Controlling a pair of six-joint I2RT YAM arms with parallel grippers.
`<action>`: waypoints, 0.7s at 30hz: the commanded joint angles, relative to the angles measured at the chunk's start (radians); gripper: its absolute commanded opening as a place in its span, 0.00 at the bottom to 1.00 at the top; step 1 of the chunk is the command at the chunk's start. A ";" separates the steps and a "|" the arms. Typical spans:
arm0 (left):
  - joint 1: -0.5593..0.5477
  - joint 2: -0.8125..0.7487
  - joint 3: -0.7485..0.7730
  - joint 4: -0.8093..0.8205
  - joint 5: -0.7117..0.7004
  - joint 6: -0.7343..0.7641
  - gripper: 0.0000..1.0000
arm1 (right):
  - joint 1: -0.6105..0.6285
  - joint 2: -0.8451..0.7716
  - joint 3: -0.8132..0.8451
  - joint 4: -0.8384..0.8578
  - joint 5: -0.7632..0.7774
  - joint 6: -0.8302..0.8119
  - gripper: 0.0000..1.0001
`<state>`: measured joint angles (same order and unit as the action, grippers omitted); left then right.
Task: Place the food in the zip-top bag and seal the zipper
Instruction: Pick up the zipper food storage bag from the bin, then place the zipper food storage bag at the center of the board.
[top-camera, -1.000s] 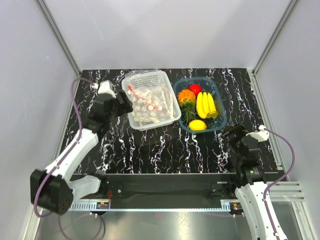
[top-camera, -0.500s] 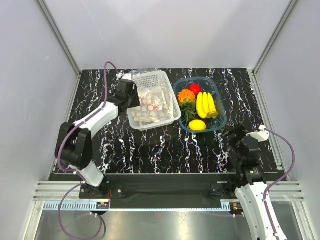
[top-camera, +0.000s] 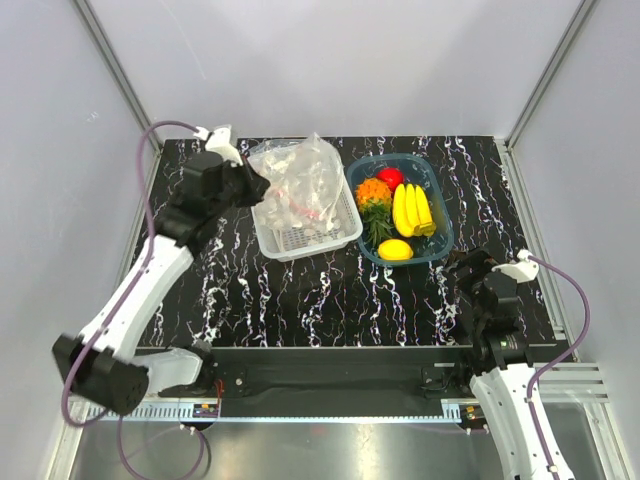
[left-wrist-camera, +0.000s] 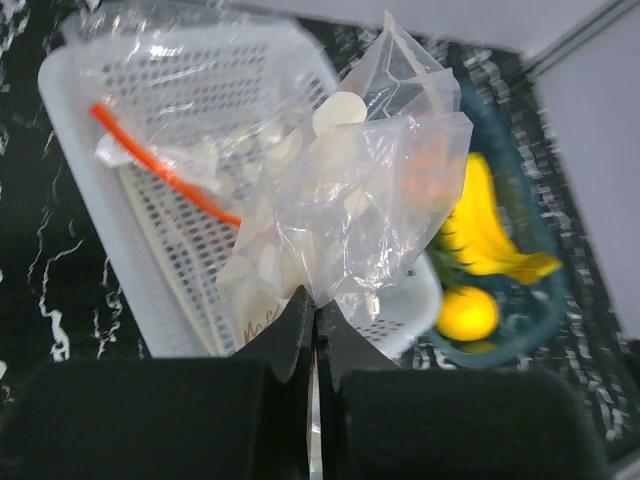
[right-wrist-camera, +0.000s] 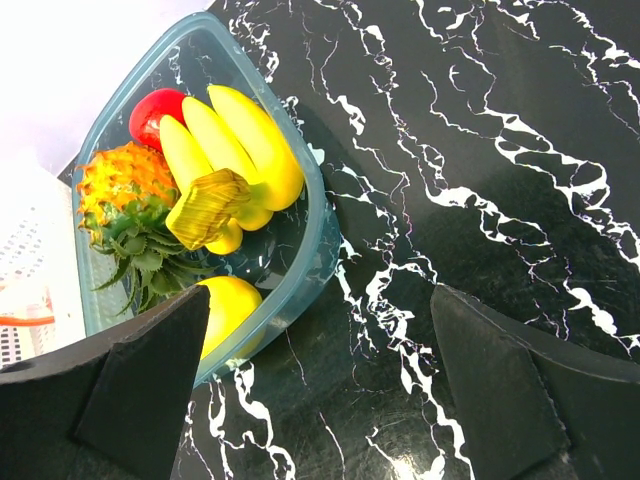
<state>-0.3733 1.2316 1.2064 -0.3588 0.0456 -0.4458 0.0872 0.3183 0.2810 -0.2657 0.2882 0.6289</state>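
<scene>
Up over the white basket (left-wrist-camera: 150, 240), the left gripper (left-wrist-camera: 314, 335) has its jaws squeezed tight on one edge of the zip-top bag (left-wrist-camera: 370, 190). The crumpled bag sticks out just past the tips. The right gripper (right-wrist-camera: 320, 330) is wide open and holds nothing. It sits over the table (right-wrist-camera: 480, 150), near the blue tub (right-wrist-camera: 322, 240) with the banana bunch (right-wrist-camera: 235, 140) and lemon (right-wrist-camera: 225, 305) inside.

no legible text or numbers, faint print on zip-top bag (left-wrist-camera: 372, 205) unreadable
</scene>
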 joint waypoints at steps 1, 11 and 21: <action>-0.004 -0.081 -0.007 -0.074 0.202 -0.056 0.00 | 0.005 0.013 0.015 0.045 -0.020 -0.015 1.00; -0.052 -0.392 -0.260 -0.045 0.551 -0.206 0.00 | 0.005 0.025 0.017 0.051 -0.023 -0.015 1.00; -0.110 -0.471 -0.366 -0.472 0.245 -0.041 0.99 | 0.005 0.034 0.018 0.057 -0.030 -0.020 1.00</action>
<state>-0.4774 0.7536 0.8146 -0.6537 0.4538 -0.5434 0.0872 0.3477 0.2810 -0.2516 0.2687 0.6254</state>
